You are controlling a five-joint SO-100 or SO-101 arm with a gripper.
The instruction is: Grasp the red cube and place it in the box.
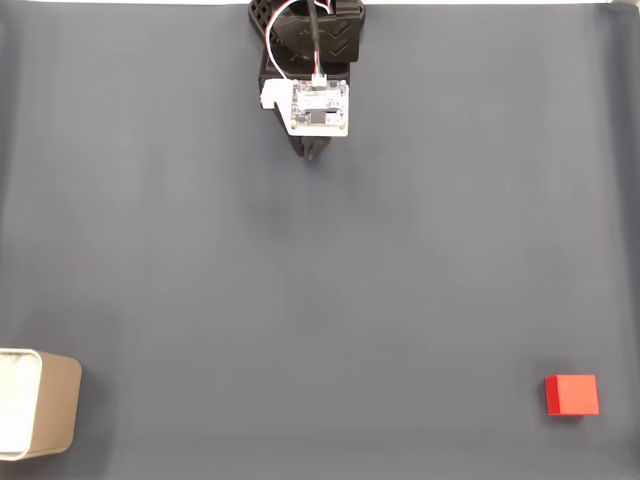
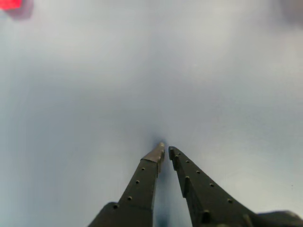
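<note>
The red cube rests on the dark grey mat at the lower right of the fixed view. In the wrist view a corner of the red cube shows at the top left edge. The beige box with its white inside stands at the lower left edge of the fixed view, partly cut off. My gripper sits folded at the top centre, far from both. In the wrist view my gripper has its two black fingers nearly touching at the tips, with nothing between them.
The arm's wrist and a white circuit board with red and white wires sit at the top centre. The dark grey mat covers the whole table.
</note>
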